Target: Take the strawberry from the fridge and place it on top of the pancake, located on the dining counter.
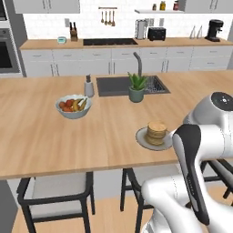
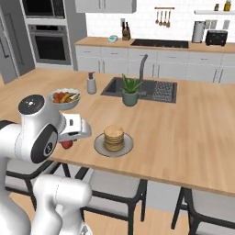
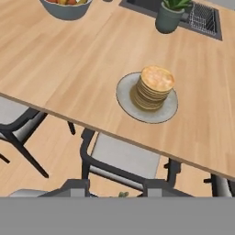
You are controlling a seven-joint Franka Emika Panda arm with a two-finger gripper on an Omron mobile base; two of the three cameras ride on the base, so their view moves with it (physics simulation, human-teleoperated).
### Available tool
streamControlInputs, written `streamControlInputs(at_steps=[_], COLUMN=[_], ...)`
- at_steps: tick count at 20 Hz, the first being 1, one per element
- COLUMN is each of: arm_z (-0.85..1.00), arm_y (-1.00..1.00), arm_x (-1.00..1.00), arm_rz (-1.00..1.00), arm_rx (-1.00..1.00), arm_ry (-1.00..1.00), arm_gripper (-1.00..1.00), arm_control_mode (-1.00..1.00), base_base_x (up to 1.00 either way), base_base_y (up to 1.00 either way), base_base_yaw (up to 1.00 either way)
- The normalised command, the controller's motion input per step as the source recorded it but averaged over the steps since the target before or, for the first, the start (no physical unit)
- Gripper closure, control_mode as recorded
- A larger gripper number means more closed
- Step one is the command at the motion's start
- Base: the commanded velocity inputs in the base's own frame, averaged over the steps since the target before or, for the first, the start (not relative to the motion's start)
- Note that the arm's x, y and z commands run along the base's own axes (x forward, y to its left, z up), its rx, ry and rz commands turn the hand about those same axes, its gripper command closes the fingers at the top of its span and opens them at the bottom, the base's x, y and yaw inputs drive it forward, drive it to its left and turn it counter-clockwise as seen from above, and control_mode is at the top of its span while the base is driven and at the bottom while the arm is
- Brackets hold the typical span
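Looking from my left, the pancake (image 1: 157,132) sits bare on its plate (image 1: 142,139) at the counter (image 1: 41,136) edge; the bowl (image 1: 73,110) holds mixed fruit. From my right, my gripper (image 2: 69,142) is clamped on the strawberry (image 2: 67,144), short of the counter edge, left of the plate. Through my hand view, the pancake (image 3: 155,86) lies ahead; only placing remains, I judge.

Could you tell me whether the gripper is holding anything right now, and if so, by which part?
The gripper holds the strawberry; its upper part sits between the fingers, red body hanging below.
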Motion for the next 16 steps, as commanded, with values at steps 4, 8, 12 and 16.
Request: streamControlInputs(at_steps=[4,8,12,16], arm_z=[0.00,0.00,0.00,-0.02], arm_y=[0.00,-0.38,-0.35,-0.39], arm_x=[0.00,0.99,1.00,0.96], arm_rz=[0.00,-0.12,-0.06,-0.02], arm_rx=[0.00,0.06,0.06,0.00], arm_ry=[0.00,0.00,0.02,0.09], arm_gripper=[1.00,1.00,1.00,1.00], arm_control_mode=[1.00,-1.00,-1.00,-1.00], base_base_x=[0.76,0.00,0.00,0.00], base_base_y=[-0.13,0.00,0.00,0.00], base_base_yaw=[-0.23,0.00,0.00,0.00])
